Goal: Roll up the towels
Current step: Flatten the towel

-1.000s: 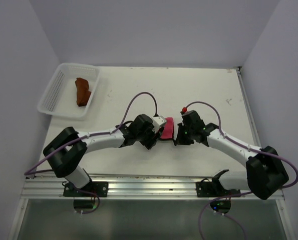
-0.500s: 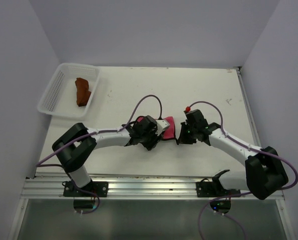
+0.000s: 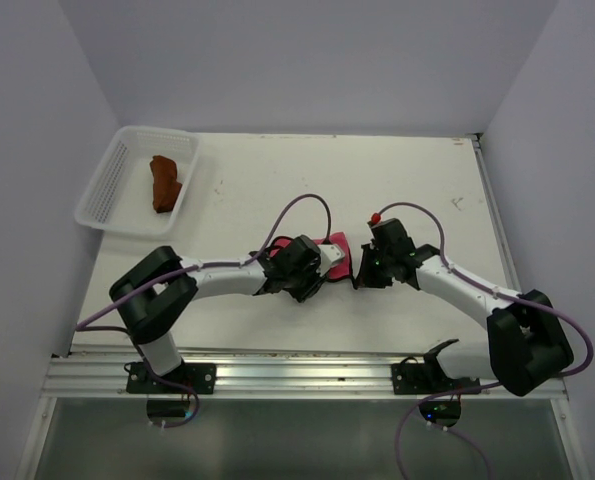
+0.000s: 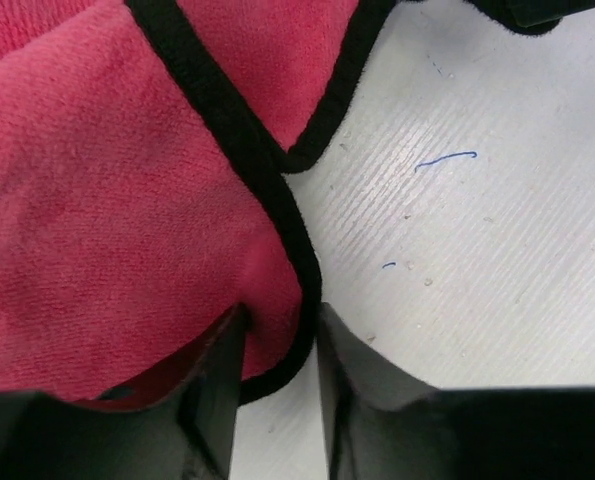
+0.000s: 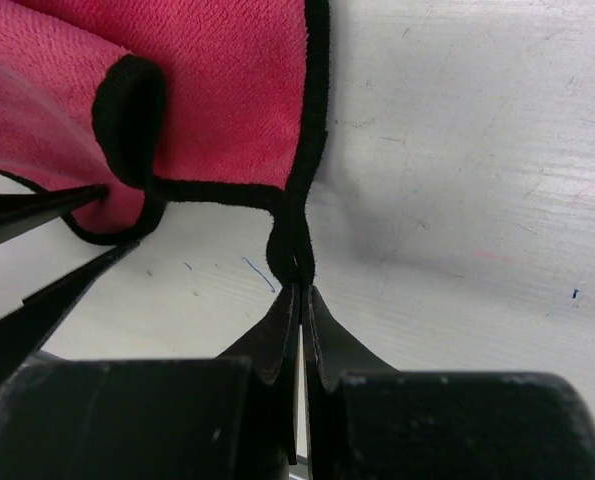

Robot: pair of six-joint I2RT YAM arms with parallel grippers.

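The pink-red towel (image 3: pixel 335 252) with dark edging lies crumpled on the table between my two grippers. In the left wrist view my left gripper (image 4: pixel 277 335) is closing on a folded, black-edged lobe of this towel (image 4: pixel 127 200); cloth fills the gap at the fingertips. In the right wrist view my right gripper (image 5: pixel 299 290) is shut on the towel's small black loop (image 5: pixel 292 250), with the pink cloth (image 5: pixel 227 90) spread beyond it. From above, the left gripper (image 3: pixel 325 262) meets the towel's left side and the right gripper (image 3: pixel 358 272) its right. The rust-orange towel (image 3: pixel 164 182) lies bunched in the basket.
A white mesh basket (image 3: pixel 102 190) stands at the table's far left corner. Purple cables arc over both arms near the towel. Grey walls close in the table on three sides, and a metal rail runs along the near edge.
My left arm has pushed its gripper to the right, in against the pink-red towel, and its jaws have narrowed onto the cloth. The right gripper has stayed shut, almost unmoved.
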